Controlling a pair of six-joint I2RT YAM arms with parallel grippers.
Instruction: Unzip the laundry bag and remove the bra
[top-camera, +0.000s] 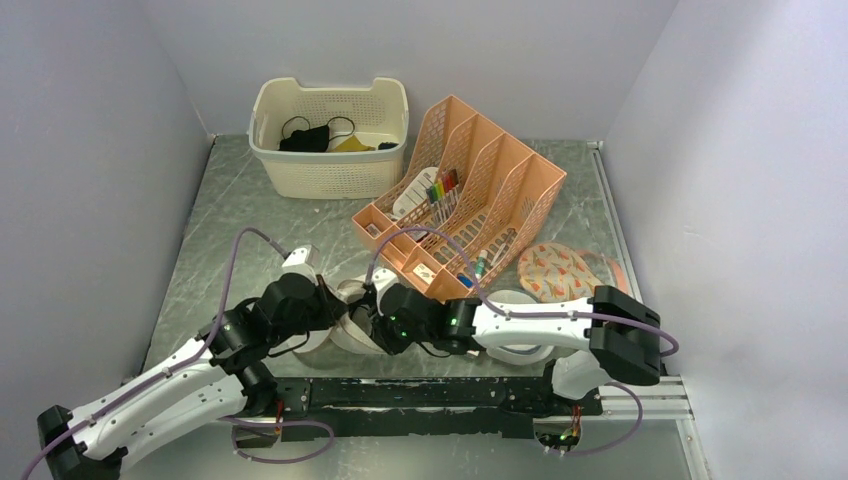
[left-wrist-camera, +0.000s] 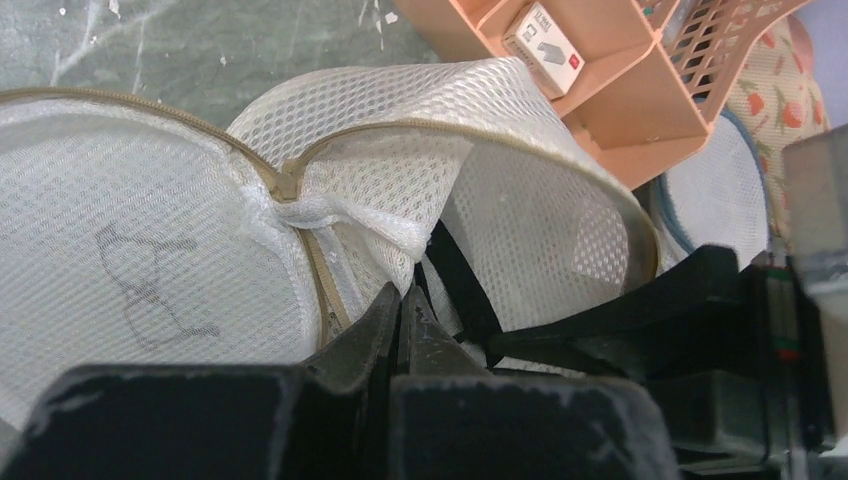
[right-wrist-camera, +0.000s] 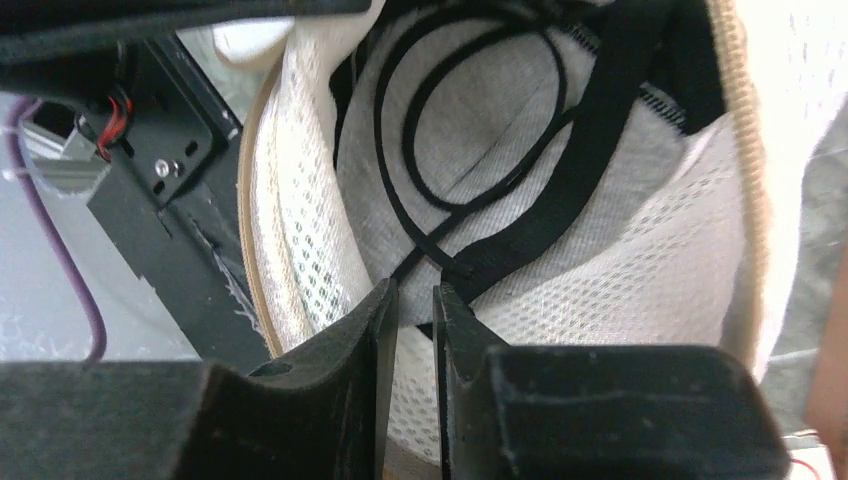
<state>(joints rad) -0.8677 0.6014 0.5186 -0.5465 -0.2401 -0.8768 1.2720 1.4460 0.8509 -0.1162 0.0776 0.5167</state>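
The laundry bag (top-camera: 352, 322) is white mesh with tan zipper trim and lies between both grippers at the near middle of the table. In the left wrist view the laundry bag (left-wrist-camera: 150, 200) is unzipped, and my left gripper (left-wrist-camera: 408, 292) is shut on the loose mesh flap at the opening. A black strap (left-wrist-camera: 455, 280) of the bra shows inside. In the right wrist view my right gripper (right-wrist-camera: 410, 292) is inside the bag's (right-wrist-camera: 650, 290) mouth. Its fingers are nearly closed on the bra (right-wrist-camera: 600, 180) where the thin straps meet. In the top view the left gripper (top-camera: 333, 308) and right gripper (top-camera: 372, 328) almost touch.
An orange file organiser (top-camera: 470, 200) stands just behind the bag. A cream basket (top-camera: 330, 165) at the back holds a black mask-like cloth (top-camera: 305, 136). A white mesh disc with a grey-blue rim (top-camera: 520, 300) and a patterned fabric piece (top-camera: 560, 270) lie to the right.
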